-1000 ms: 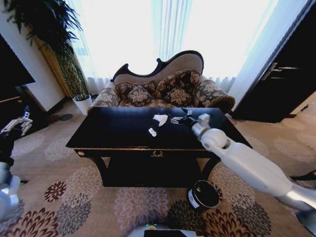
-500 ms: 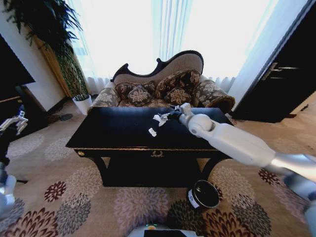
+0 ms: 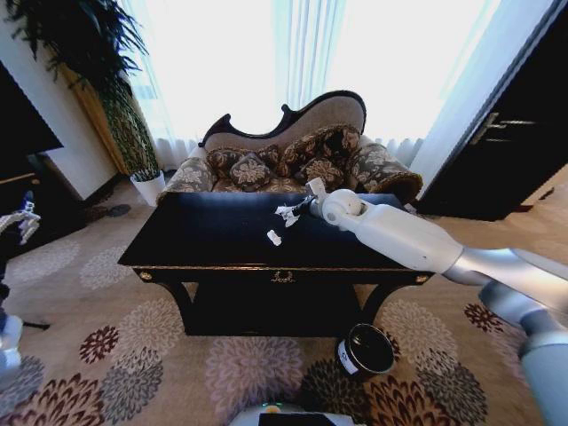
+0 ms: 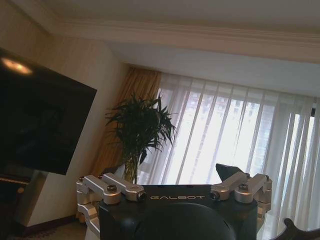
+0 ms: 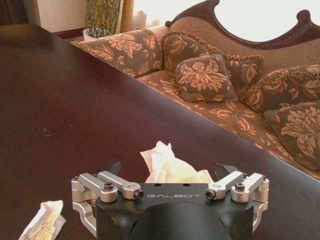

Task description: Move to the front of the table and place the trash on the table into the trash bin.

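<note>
Right gripper (image 3: 297, 210) reaches over the table (image 3: 204, 232) w/ its arm stretched from the robot's right, tips at the larger crumpled white paper scrap (image 3: 286, 212) near the far-centre of the top. Head view is too small to tell finger spacing. A smaller paper scrap (image 3: 274, 238) lies on the tabletop a bit nearer the robot than the gripper and slightly to its left, apart from it. The trash bin (image 3: 365, 350) stands on the patterned carpet (image 3: 133, 373), below and in front of the table's right leg, well apart from the gripper; white label on its side faces the robot. Behind the gripper, beyond the table: an ornate sofa (image 3: 293, 160) w/ cushions. Left gripper (image 3: 19, 219) sits far off at the robot's left, raised beside the table, idle.

Left wrist view: left gripper's fingers (image 4: 105, 185) are spread wide w/ nothing between them, pointing up toward curtains (image 4: 225, 140), a potted plant (image 4: 140, 130) and a dark wall screen (image 4: 40, 120).

Right wrist view: right gripper (image 5: 167, 169) is wide open, one fingertip either side of the larger scrap (image 5: 167, 165), which sits between them on the dark glossy top (image 5: 65, 100). Contact w/ the paper: can't tell. The smaller scrap (image 5: 45, 217) lies off to one side, outside the fingers. Sofa cushions (image 5: 205, 77) lie just past the table's far edge.
</note>
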